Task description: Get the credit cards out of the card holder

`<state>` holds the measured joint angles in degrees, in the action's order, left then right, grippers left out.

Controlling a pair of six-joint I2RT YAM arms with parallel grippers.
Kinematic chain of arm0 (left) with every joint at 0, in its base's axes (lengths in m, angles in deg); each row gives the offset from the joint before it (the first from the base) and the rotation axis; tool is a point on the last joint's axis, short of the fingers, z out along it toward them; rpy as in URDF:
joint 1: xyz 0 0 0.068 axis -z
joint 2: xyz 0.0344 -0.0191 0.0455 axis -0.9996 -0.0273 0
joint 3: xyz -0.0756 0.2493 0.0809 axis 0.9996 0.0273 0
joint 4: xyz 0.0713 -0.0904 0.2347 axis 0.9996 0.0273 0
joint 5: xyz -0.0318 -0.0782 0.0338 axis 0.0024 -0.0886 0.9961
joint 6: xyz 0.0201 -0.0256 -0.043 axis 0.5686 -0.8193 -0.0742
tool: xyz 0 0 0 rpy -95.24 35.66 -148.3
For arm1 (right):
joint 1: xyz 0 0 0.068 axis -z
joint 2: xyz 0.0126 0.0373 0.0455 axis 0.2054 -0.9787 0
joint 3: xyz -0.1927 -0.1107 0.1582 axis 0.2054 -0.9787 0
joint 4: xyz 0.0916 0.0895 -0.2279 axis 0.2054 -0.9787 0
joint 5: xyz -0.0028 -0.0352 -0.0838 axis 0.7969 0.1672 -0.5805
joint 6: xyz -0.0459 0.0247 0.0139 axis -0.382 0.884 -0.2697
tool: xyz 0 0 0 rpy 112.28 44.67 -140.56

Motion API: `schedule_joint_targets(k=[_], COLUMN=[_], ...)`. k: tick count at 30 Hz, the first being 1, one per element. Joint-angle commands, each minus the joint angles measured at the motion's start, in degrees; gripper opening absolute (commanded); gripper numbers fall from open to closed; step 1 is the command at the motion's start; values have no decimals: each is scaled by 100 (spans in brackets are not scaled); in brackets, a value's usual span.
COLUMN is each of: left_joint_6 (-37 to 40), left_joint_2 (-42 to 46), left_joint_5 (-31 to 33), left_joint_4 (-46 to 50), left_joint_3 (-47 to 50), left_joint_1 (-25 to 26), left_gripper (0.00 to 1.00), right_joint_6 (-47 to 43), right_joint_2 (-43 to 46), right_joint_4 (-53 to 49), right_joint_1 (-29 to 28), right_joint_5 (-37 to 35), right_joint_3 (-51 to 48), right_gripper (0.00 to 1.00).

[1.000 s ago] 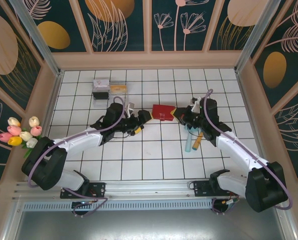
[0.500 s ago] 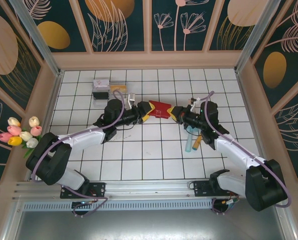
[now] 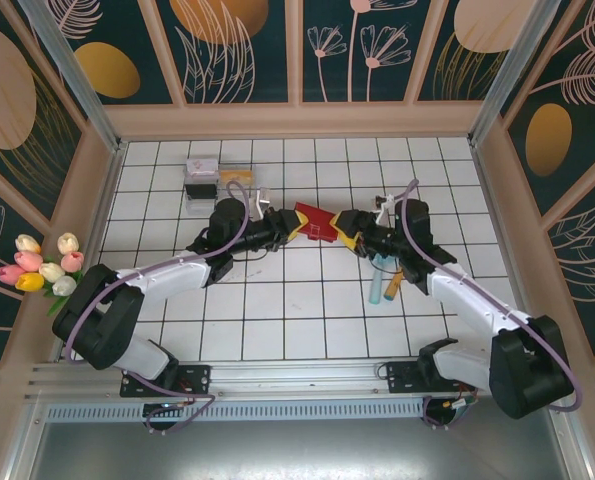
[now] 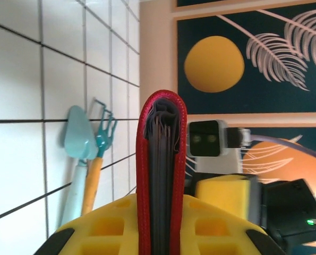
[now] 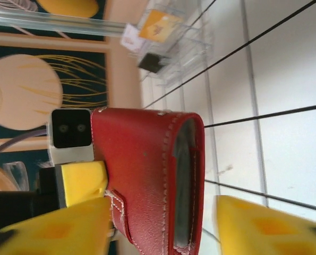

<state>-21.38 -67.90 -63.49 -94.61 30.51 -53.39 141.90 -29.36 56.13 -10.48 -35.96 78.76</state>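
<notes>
Your left gripper (image 3: 291, 226) is pinched narrow on the left end of the card holder (image 3: 315, 222). Its yellow pads press both red faces, so the wallet stands edge-on between them in the left wrist view. The holder sits over the middle of the tiled table (image 3: 277, 310), and its long axis runs from that grip straight toward your right gripper (image 3: 345, 230). That gripper waits at the opposite end with jaws apart, one finger on each side of the red cover and a gap beside it. So the right arm is the free one and already straddles its end. It likely needs to close on one cover or reach into the grey layers (image 4: 162, 154) packed in the fold. You cannot tell whether those are credit cards or pockets.
</notes>
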Motion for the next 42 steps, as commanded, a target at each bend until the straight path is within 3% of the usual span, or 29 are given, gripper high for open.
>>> schedule_joint_targets(k=[1, 3, 6, 8, 11, 14, 25, 30, 37, 42], left_joint_6=[166, 108, -51, -190, -256, -300, -339, -278, -408, -621], left_joint_2=[230, 261, 220, 184, 126, 90, -278, -280, -259, -146], left_joint_5=[164, 297, 347, 291, 258, 192, -345, -371, -413, -415], left_joint_4=[768, 1403, 1962, 2081, 2395, 2521, 2590, 2636, 2645, 2385], left_joint_3=[-129, -251, -398, -464, -640, -744, -1025, -1103, -1073, -903], left_joint_1=[28, 28, 13, -25, -109, -185, -306, -306, -307, -319], left_gripper=[12, 11, 12, 11, 11, 11, 12, 10, 14, 19], right_joint_6=[-1635, -2360, -3592, -4551, -6228, -7551, -8833, -9181, -9601, -9660], right_joint_2=[123, 188, 181, 175, 315, 458, -349, -720, -1204, -925], right_joint_4=[-1314, -1593, -1695, -1576, -1110, -514, -487, 66, 453, 731], right_joint_1=[-78, -260, -816, -1175, -1596, -2004, -2595, -2693, -2846, -2856], right_joint_5=[-831, -1431, -2452, -2825, -2726, -3033, -3917, -4325, -5016, -5205], right_joint_3=[574, 808, 1085, 1127, 914, 505, 395, 288, 305, 27], right_gripper=[75, 85, 87, 86, 75, 75, 71, 65, 47, 31])
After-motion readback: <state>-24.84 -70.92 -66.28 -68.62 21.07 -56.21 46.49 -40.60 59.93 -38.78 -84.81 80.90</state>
